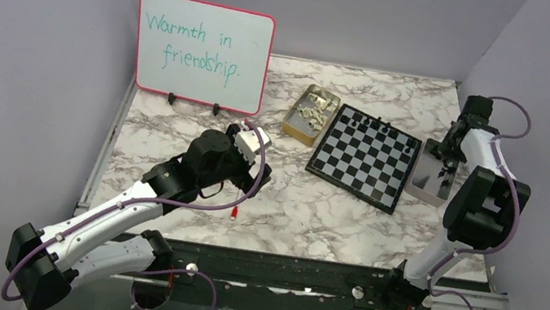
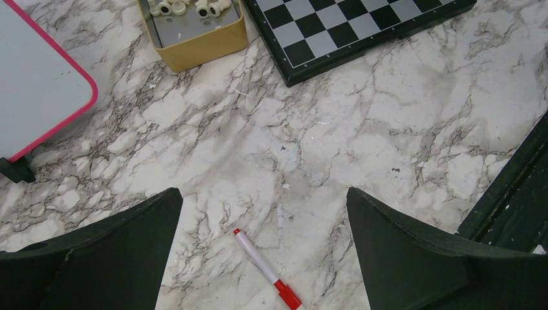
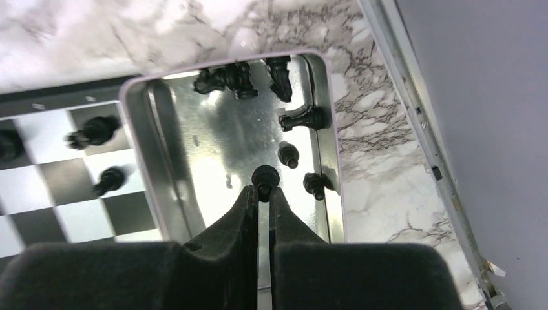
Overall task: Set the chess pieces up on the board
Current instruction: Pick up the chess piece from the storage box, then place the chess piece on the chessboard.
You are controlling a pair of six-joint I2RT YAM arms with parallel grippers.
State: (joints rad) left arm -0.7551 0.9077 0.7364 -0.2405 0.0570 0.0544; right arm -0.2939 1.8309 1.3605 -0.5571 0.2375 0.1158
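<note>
Six or so black chessmen point(image 3: 95, 130) stand on the board point(image 1: 362, 158), all along its far edge in the top view. The other squares are bare, so setup is early.

Step in hand: picking a black man out of the silver tin point(image 3: 145, 135), just beside the board's right edge, right of centre in the top view. The right gripper point(image 3: 260, 195) is rising above the tin, fingers nearly together and clamped on a small round-headed black piece point(image 3: 265, 174) at bottom centre of the wrist view. I'd call it a pawn, but the shot is too dark and head-on to be sure. Several more black pieces point(image 3: 227, 77) lie loose toward the tin's top end and right wall.

The left gripper point(image 2: 263, 200) hangs with fingers wide apart over bare table point(image 2: 400, 129), holding nothing. A red-and-white marker point(image 2: 266, 268) lies below it. Cream pieces point(image 2: 184, 8) sit in the yellow tin point(image 2: 203, 48) at the board's left.

Next move, as I judge it: keep lifting to clear the tin wall, then carry left over the board. Set the piece upright on a free square in the black ranks without knocking the men standing there. It is a tiny thing to hold, so slip or tilt at release is the risk.
</note>
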